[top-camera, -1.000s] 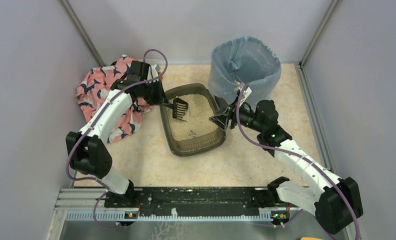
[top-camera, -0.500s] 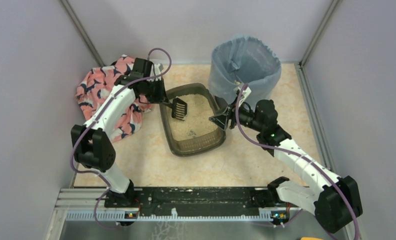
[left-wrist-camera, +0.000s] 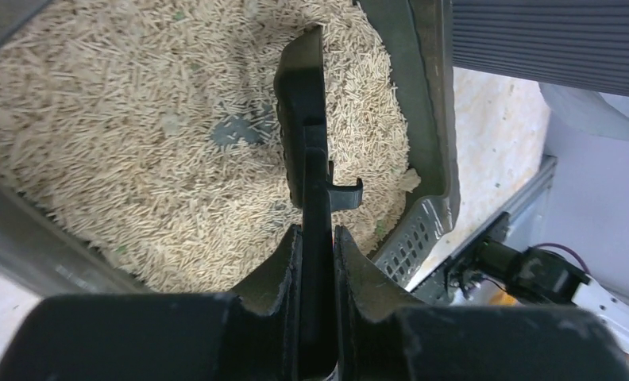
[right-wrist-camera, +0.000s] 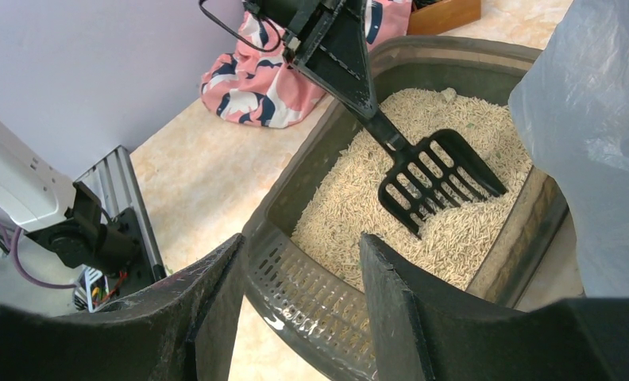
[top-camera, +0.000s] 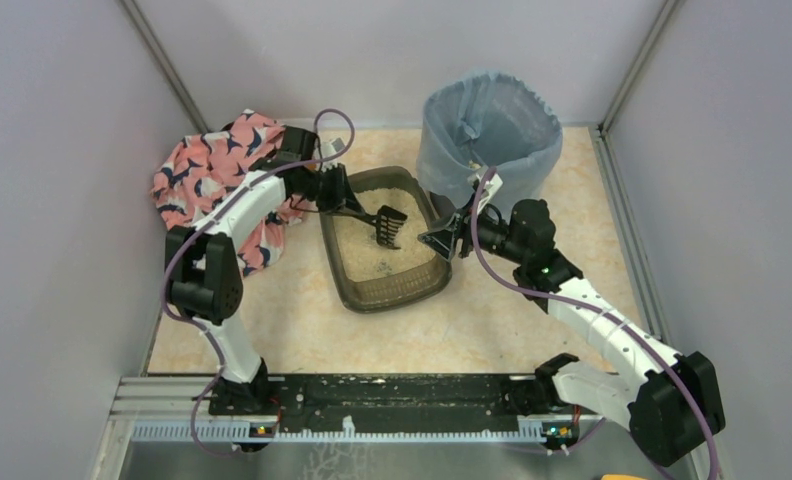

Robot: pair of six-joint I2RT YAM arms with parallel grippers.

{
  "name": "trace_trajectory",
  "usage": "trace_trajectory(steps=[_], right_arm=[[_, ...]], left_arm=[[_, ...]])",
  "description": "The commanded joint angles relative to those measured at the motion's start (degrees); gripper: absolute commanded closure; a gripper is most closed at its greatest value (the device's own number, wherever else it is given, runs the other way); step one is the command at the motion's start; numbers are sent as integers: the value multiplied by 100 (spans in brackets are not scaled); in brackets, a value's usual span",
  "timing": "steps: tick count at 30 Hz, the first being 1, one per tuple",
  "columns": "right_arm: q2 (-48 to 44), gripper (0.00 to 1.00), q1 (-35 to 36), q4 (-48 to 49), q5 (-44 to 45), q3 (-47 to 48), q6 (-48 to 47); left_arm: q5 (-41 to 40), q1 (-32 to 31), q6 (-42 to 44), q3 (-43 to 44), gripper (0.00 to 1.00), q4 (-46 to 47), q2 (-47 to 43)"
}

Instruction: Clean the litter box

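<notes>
Top view: the litter box (top-camera: 387,293) sits mid-frame, lower left of the bin (top-camera: 492,140). Left wrist view: the left gripper (left-wrist-camera: 317,234) is clamped tight on the scoop (left-wrist-camera: 299,95) handle, above the granules. Right wrist view: the right gripper (right-wrist-camera: 302,242) has its jaws apart, empty in the air; they pinch nothing.

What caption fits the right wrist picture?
Left pincer holding a scoop in the litter box.

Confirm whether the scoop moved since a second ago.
Yes. The scoop in the left gripper swung right, from the left wall of the litter box toward its middle.
</notes>
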Motion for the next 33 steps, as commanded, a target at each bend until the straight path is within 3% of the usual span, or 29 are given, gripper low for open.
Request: trace_trajectory(steps=[1,10,20,33], right_arm=[[-53,45,-50,259,-14,-13,-64],[-7,45,-50,294,-16,-22,-56],[30,45,-50,268,-12,-9,-64],[122,45,-50,283,-83,-5,-40]], left_arm=[[1009,-62,-246,-307,100,222,378],[1681,-66,-1058,-1318,100,1454,255],[1672,4,-2152,-2464,100,2789,-326],[1798,40,-3637,-4100,100,5525,-924]])
